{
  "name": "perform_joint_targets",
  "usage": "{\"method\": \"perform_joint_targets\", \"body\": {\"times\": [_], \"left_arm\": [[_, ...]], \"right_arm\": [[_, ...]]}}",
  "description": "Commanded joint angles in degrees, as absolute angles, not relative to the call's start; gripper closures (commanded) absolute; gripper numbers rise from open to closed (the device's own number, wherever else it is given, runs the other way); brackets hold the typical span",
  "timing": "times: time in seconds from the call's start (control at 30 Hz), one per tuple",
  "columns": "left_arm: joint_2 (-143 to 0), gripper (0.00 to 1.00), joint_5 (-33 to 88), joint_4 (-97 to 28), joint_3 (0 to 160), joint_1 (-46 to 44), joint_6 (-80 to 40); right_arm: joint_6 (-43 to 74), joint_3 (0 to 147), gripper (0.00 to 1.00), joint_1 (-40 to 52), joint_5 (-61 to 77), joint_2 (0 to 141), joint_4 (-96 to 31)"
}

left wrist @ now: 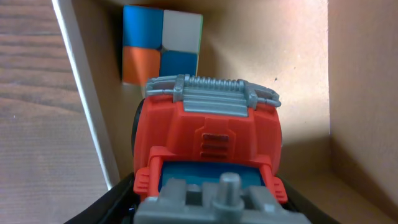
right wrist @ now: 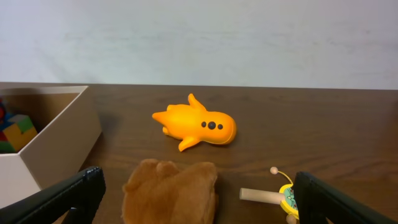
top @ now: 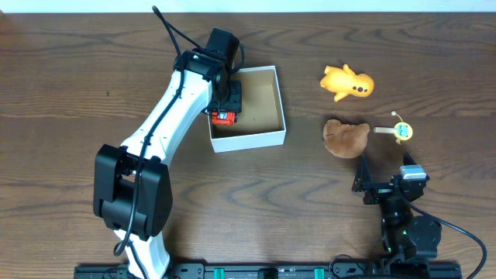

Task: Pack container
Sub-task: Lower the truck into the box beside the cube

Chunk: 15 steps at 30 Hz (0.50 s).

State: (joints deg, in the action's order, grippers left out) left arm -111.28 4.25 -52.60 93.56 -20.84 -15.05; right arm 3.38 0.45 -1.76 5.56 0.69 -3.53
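The container (top: 249, 140) sits on the wooden counter (top: 70, 77) a little left of centre, near the far edge, its brown floor open to view. The left arm (top: 167, 116) reaches over the container's left wall, and the left jaws are pinching a red toy truck (left wrist: 208, 146) with a grey grille, held just inside that wall. Whether the truck touches the floor I cannot tell. A coloured cube (left wrist: 161, 46) lies inside the container, beyond the truck and against the same wall. Well to the right of the container, an orange toy (top: 348, 81) lies on the counter; nearer the front sits a brown plush (top: 345, 136), with a small yellow toy (top: 401, 132) on a wooden stick just beside it. The right arm (top: 399, 205) hangs in front of these, and the right jaws are spread wide, holding nothing.
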Motion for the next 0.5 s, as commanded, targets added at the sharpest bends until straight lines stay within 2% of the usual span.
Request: {"method": "perform_joint_targets", "body": {"times": [0.0, 0.47], "left_arm": [[-111.87, 0.54, 3.29, -53.08, 93.91, -20.93, -15.77], [-112.6, 0.53, 0.36, -52.99, 93.23, -20.93, -17.3]], "right_arm": [[2.7, 0.32, 0.01, -2.24, 5.41, 0.38, -3.66], [2.7, 0.32, 0.01, -2.24, 5.41, 0.38, -3.66]]}}
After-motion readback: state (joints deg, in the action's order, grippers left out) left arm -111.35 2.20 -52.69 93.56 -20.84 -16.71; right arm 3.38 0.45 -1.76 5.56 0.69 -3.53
